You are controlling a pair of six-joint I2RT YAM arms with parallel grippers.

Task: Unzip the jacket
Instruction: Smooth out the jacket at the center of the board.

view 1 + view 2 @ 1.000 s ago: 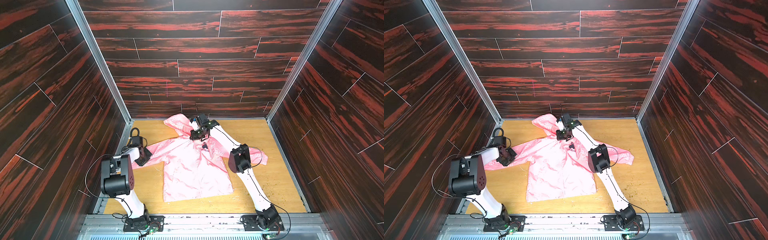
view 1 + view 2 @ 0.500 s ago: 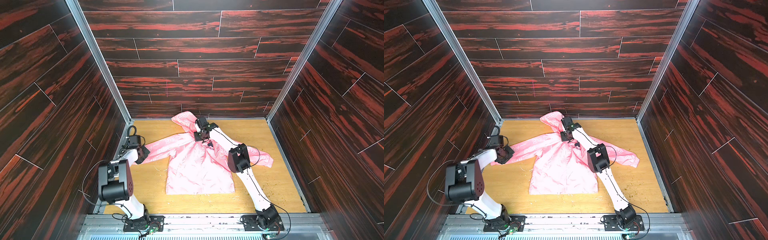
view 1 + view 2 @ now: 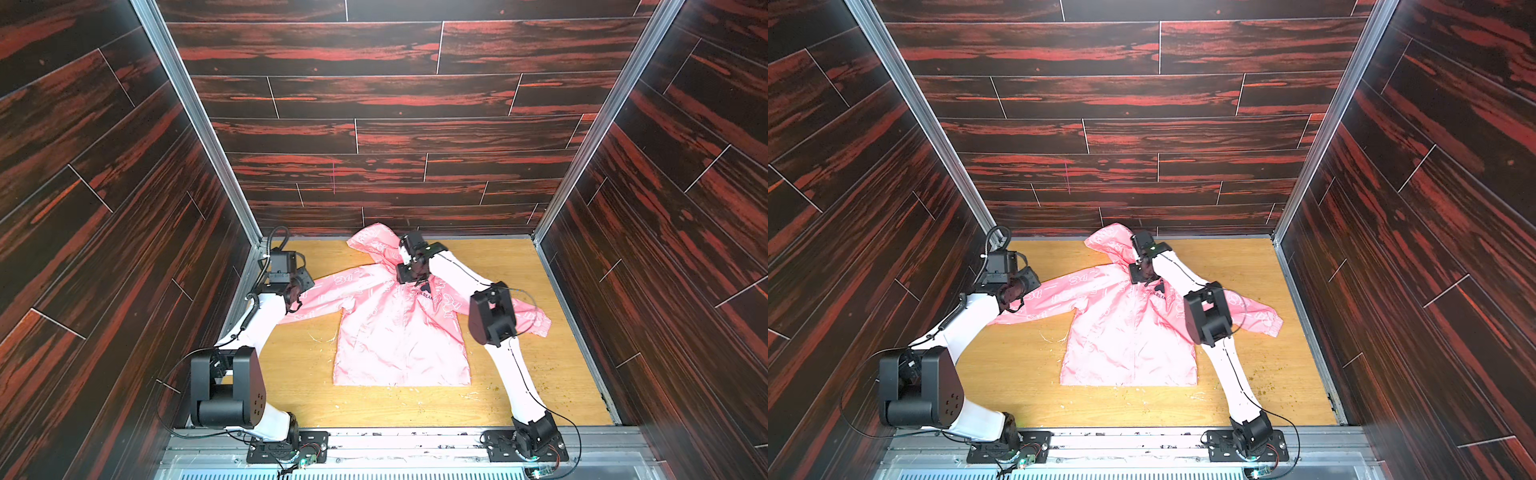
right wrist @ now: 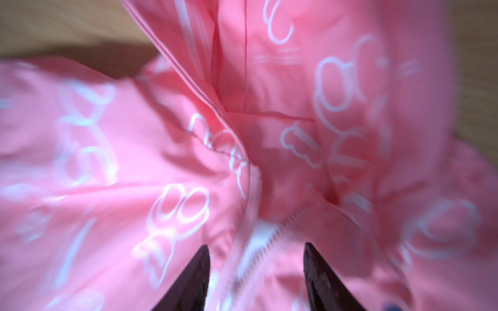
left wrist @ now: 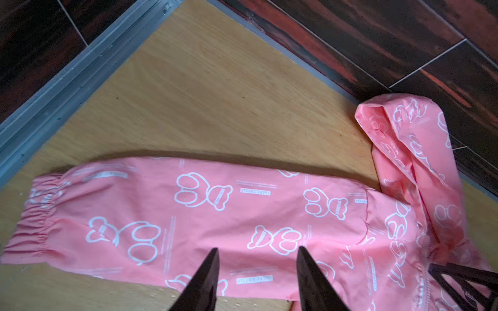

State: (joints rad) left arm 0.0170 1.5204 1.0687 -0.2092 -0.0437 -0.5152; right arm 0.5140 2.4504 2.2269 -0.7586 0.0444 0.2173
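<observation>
Across both top views, the pink hooded jacket (image 3: 401, 332) lies face up on the wooden counter (image 3: 519, 270) with its hood toward the back wall. It is flatter and further back than a second ago, with one sleeve drawn out straight toward the left arm. The left end effector (image 3: 296, 293) sits over that sleeve near the cuff. The right end effector (image 3: 1140, 275) is at the collar, just above the dark bear logo (image 3: 424, 287). The front appears closed down to the hem.

From the left wrist, the left end effector (image 5: 257, 249) has let go, its fingers apart above the sleeve (image 5: 188, 215) and pinching nothing. The hood (image 5: 404, 134) lies crumpled beyond.

From the right wrist, blurred, the right end effector (image 4: 256, 245) is likewise released, its fingers spread either side of the zipper (image 4: 269, 237) top. I cannot make out the pull.

Spreading looks finished, while unzipping has not begun. Both arms will need fresh grips.
</observation>
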